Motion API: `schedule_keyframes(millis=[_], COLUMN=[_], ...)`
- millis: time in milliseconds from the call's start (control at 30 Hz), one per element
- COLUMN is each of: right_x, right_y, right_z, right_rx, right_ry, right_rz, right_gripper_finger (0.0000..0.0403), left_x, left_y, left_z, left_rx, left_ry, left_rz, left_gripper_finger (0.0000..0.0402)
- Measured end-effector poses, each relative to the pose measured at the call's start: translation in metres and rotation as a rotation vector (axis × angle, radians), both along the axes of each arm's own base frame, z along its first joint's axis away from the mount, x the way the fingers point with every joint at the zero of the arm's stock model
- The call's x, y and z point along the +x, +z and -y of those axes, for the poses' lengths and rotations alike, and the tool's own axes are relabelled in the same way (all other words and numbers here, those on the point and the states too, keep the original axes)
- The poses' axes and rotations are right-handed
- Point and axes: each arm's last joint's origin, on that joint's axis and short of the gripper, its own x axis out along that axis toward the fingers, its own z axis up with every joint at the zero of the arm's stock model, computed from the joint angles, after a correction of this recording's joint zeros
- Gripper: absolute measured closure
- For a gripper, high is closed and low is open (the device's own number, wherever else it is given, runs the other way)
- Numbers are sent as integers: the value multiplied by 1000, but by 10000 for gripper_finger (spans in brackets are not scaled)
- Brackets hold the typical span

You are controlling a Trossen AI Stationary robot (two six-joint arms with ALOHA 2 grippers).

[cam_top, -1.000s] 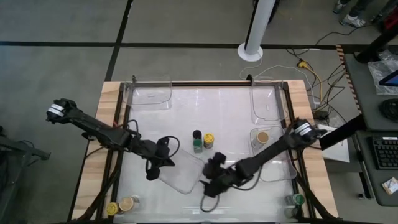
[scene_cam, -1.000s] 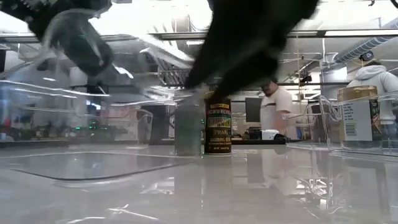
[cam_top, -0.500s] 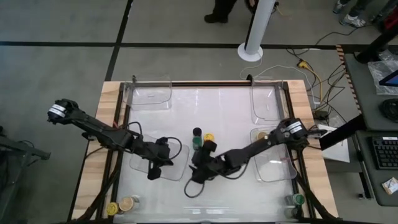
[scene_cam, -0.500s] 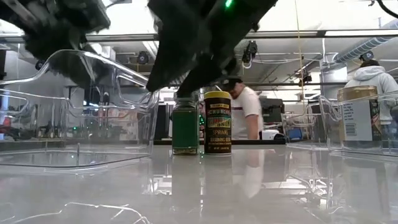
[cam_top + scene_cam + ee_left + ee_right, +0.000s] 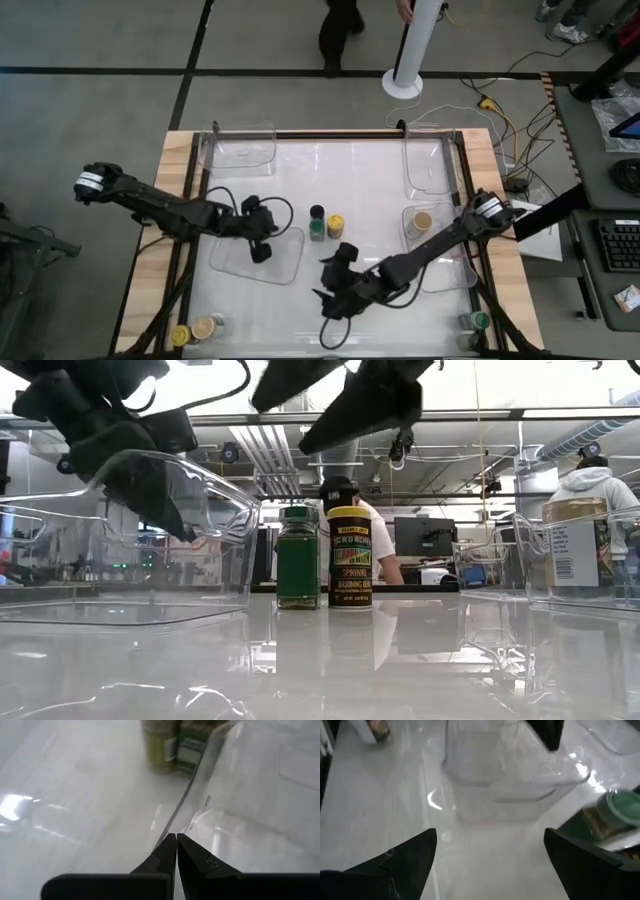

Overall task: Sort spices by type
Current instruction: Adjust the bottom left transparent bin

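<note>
Three spices stand close together at mid-table: a green jar (image 5: 317,228) (image 5: 298,558), a yellow-lidded jar (image 5: 336,224) (image 5: 349,557) and a black-lidded jar behind the green one. To their left a clear tray (image 5: 285,265) (image 5: 215,550) rests on its base. My left gripper (image 5: 263,253) (image 5: 176,840) is shut at that tray, tipped downward. My right gripper (image 5: 328,297) (image 5: 490,865) hangs open above the table near the front, holding nothing. A tan-lidded jar (image 5: 422,221) sits in a tray at the right. More jars stand at the near corners (image 5: 180,334) (image 5: 480,322). My left gripper pinches the clear tray's thin upper rim (image 5: 186,802) between its two shut fingers, right at their tips. The fingers slant down onto it from the table's left side. The tray's base stays on the table.
Two more clear trays (image 5: 245,150) (image 5: 430,165) sit along the far edge, and another (image 5: 445,270) lies under the right arm. A black rail frames the table. People move in the room behind.
The clear tray has slid toward the table's left and far side, carried along by my left gripper, which has tipped further down. My right gripper swung toward the jars, then drew back toward the near edge and rose; it stays open.
</note>
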Motion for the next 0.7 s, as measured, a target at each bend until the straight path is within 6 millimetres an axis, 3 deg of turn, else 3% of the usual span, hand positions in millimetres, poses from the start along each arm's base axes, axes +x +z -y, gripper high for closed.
schedule_keyframes(millis=[333, 567, 700], right_x=[-17, -18, -18], right_y=[-10, -11, -11], right_z=[1, 2, 2], right_rx=[-16, -25, -23], right_ry=[-71, -71, -72], right_rz=[-145, -159, -158], right_gripper_finger=[44, 44, 44], left_x=[-5, 4, -4], left_y=[2, 16, 11], left_z=[-11, 13, 21], left_rx=[106, -144, -249], left_ry=[83, -107, -109], left_rz=[-96, -8, -110], left_gripper_finger=[401, 401, 401])
